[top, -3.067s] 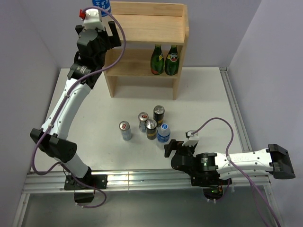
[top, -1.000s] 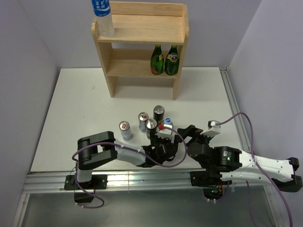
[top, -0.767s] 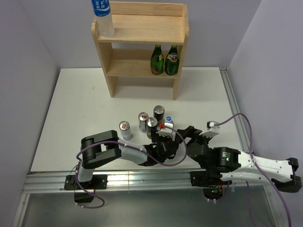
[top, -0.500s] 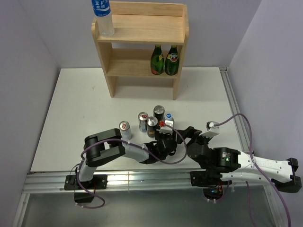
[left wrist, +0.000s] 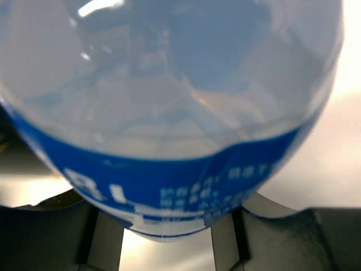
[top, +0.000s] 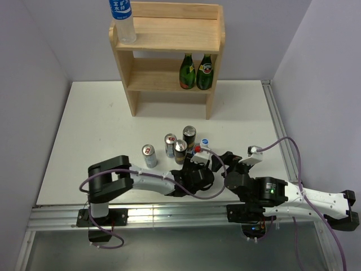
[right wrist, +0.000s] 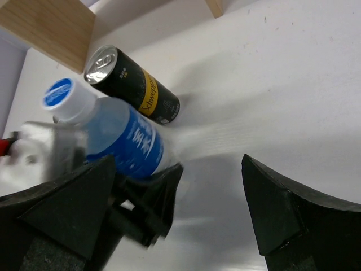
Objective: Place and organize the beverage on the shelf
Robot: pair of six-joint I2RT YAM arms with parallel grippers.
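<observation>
left jaws clamped on a water bottle, right jaws wide open beside it

the left gripper [top: 198, 159] is closed on the lower body of a water bottle [right wrist: 127, 138]. in the left wrist view the clear body and blue label fill the space between its dark fingers [left wrist: 48, 237]. the blue cap stands above and beyond the jaws.

the right gripper [right wrist: 177, 186] is spread wide and holds nothing. it sits just to the right of the gripped bottle, with bare white table [top: 96, 124] between its fingertips.

just past the left jaws on their left stands a black-and-gold can [right wrist: 135, 84]. whether it touches the bottle cannot be told. another black-and-gold can [top: 180, 152] and two slim silver cans [top: 149, 155] crowd that same side.

ahead of both jaws lies an open stretch of table up to the shelf [top: 169, 34]. a second water bottle [top: 121, 20] stands at the left end of its top tier, and two green bottles [top: 196, 72] stand at the right of the lower tier. to the right of the right jaws the table runs bare to its railed edge.
</observation>
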